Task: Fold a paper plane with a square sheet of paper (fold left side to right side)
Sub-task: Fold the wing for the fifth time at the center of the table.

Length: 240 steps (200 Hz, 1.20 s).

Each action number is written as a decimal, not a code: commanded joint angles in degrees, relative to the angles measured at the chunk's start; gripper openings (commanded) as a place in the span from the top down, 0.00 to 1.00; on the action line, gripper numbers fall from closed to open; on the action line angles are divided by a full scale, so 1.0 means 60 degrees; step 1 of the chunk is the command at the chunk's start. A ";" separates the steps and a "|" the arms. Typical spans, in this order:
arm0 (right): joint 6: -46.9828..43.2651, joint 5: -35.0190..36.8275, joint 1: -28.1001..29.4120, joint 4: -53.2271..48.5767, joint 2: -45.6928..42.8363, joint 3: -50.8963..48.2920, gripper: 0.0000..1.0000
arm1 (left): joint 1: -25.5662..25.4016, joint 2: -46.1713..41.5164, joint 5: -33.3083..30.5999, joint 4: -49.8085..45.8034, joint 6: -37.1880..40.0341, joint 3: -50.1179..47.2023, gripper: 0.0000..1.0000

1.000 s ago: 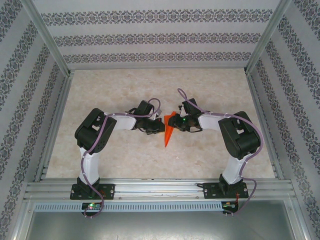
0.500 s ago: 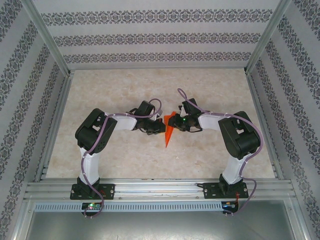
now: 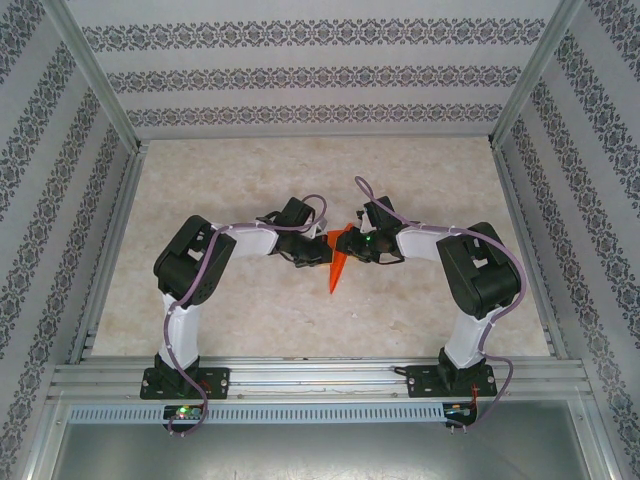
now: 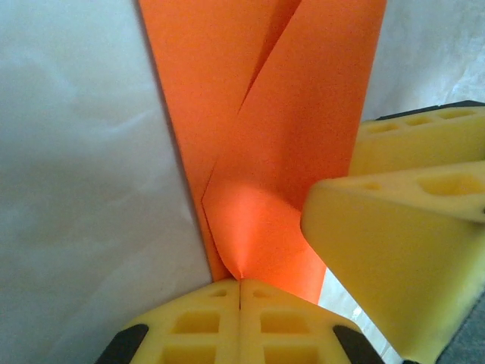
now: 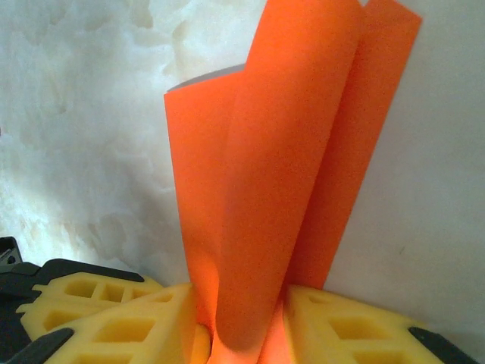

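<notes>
Looking out from the near edge, you see one paper plane (image 3: 338, 266) mid-table (image 3: 230, 190), tip toward you, between two grippers. Your left gripper (image 4: 239, 284) has its pads (image 4: 198, 327) pressed together on the plane's edge. Your right gripper (image 5: 241, 307) pinches its raised layers between two yellow fingers (image 5: 114, 322).

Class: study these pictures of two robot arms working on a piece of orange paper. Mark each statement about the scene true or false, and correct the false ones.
1. The paper plane is bright orange-red. True.
2. The left jaws stand wide open, clear of the paper. False: they are shut on the paper plane.
3. The right jaws grip the paper plane as well. True.
4. The paper plane lies against the far wall. False: it is near the middle of the table, between the two arms.
</notes>
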 commanded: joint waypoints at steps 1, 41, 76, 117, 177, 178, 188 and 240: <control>-0.0131 0.0214 0.0165 -0.0134 0.0105 -0.0062 0.62 | -0.0160 0.0419 -0.0496 -0.0741 0.0228 0.0131 0.98; -0.0116 0.0268 0.0165 -0.0134 -0.0013 -0.0091 0.62 | -0.0158 0.0544 -0.0605 -0.0967 0.0228 0.0223 0.98; -0.0116 0.0275 0.0143 -0.0113 -0.0105 -0.0106 0.62 | -0.0158 0.0653 -0.0743 -0.1181 0.0214 0.0297 0.98; -0.0116 0.0303 0.0096 -0.0134 -0.0230 -0.0135 0.62 | -0.0159 0.0737 -0.0890 -0.1361 0.0184 0.0357 0.99; -0.0204 0.0309 -0.0036 -0.0178 -0.0528 -0.0164 0.60 | -0.0159 0.0851 -0.0976 -0.1523 0.0170 0.0427 0.99; -0.0211 0.0307 -0.0038 -0.0178 -0.0527 -0.0164 0.60 | -0.0159 0.0848 -0.0978 -0.1525 0.0170 0.0428 0.99; -0.0244 0.0305 -0.0068 -0.0205 -0.0567 -0.0151 0.59 | -0.0159 0.0864 -0.0980 -0.1526 0.0170 0.0428 0.98; -0.0307 0.0393 -0.0252 -0.0479 -0.0899 -0.0153 0.60 | -0.0158 0.0908 -0.1009 -0.1570 0.0159 0.0443 0.98</control>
